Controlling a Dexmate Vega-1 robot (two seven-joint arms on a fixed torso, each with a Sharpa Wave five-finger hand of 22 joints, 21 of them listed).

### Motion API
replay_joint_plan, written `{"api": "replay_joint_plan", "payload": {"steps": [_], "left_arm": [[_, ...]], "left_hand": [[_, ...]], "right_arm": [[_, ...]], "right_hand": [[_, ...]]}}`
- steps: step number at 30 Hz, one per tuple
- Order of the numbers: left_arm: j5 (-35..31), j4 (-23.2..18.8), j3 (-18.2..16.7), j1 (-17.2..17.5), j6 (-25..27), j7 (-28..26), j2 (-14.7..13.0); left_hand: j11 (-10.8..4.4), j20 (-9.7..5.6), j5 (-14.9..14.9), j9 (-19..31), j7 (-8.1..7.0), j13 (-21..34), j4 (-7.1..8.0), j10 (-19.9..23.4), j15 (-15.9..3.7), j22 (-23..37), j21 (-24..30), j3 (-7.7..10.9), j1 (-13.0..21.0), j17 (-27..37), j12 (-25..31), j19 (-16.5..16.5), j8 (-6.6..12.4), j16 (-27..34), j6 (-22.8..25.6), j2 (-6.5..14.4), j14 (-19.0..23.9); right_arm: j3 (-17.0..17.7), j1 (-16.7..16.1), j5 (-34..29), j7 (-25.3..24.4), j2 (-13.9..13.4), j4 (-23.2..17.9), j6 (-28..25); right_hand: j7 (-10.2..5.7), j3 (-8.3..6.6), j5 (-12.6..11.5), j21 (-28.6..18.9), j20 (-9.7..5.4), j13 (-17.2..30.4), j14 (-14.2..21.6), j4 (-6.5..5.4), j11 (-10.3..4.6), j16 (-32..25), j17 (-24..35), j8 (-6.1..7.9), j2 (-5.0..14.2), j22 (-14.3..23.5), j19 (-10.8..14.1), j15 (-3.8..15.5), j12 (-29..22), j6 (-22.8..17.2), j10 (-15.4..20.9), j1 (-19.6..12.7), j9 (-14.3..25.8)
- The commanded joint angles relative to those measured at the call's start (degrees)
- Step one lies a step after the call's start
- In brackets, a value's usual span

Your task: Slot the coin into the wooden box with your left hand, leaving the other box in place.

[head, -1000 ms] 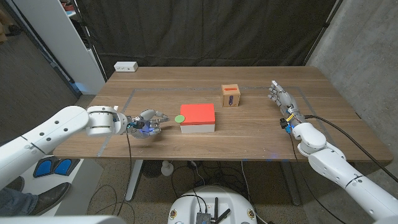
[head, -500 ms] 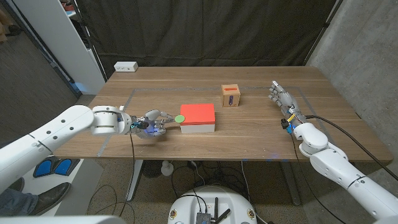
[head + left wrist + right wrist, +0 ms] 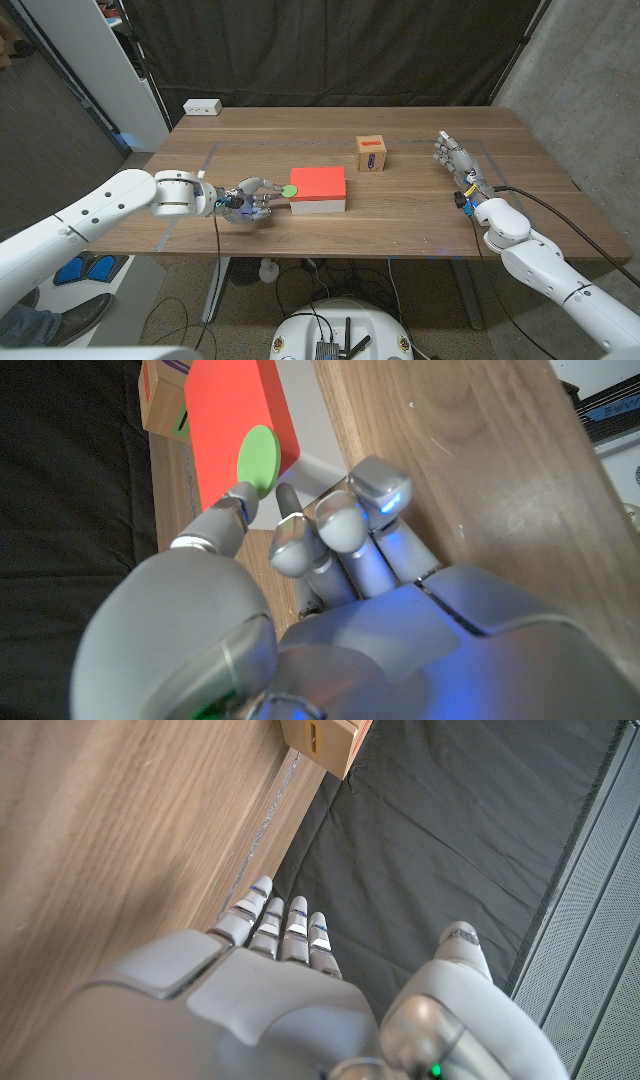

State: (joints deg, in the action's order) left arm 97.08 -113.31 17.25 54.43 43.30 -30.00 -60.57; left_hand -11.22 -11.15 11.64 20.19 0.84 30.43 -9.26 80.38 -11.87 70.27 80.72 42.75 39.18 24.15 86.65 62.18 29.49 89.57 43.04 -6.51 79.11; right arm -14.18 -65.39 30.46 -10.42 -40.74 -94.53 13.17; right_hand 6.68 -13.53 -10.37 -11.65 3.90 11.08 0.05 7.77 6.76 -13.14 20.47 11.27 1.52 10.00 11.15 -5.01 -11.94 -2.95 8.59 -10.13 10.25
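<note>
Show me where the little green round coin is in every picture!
Head view: the flat green round coin lies by the left end of the red-topped white box, just beyond the left hand.
Left wrist view: the coin sits against the box's red top, past one fingertip.
Right wrist view: not in it.
Shared landmark: the red-topped box.

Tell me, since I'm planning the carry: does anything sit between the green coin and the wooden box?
Yes. The red box lies right beside the coin, on the straight line toward the wooden box. The left hand would have to lift the coin over or around it.
</note>
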Motion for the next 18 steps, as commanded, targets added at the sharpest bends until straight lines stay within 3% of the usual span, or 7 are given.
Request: {"api": "replay_joint_plan", "payload": {"steps": [1,18], "left_arm": [[0.62,-0.80,0.47,-0.13,-0.33,-1.58,-0.10],[0.92,-1.01,1.33,-0.77,-0.71,-2.70,0.31]], "left_hand": [[-0.34,-0.96,-0.02,-0.23,0.01,0.54,-0.22,-0.03,-0.22,-0.06,-0.47,-0.16,-0.80,-0.09,0.12,0.57,0.32,-0.19,-0.34,0.04,-0.02],[-0.24,-0.98,0.02,-1.10,0.32,0.32,-0.40,-0.29,-0.24,0.21,-1.22,0.73,-1.24,-0.12,-0.64,0.57,1.15,-0.31,-0.25,0.36,-0.14]], "right_arm": [[0.12,-0.15,0.29,0.36,0.00,0.66,0.26],[0.03,0.26,0.63,0.79,0.43,1.78,0.92]], "right_hand": [[0.10,0.02,0.04,0.07,0.28,0.09,0.50,0.24,-0.08,-0.24,-0.05,0.05,-0.03,0.10,0.19,-0.27,-0.37,-0.17,0.68,-0.69,0.28],[-0.02,0.04,0.05,0.05,0.43,0.14,0.76,0.24,0.04,-0.27,-0.13,0.05,-0.01,0.10,0.39,-0.41,-0.43,-0.30,1.25,-0.71,0.29]]}}
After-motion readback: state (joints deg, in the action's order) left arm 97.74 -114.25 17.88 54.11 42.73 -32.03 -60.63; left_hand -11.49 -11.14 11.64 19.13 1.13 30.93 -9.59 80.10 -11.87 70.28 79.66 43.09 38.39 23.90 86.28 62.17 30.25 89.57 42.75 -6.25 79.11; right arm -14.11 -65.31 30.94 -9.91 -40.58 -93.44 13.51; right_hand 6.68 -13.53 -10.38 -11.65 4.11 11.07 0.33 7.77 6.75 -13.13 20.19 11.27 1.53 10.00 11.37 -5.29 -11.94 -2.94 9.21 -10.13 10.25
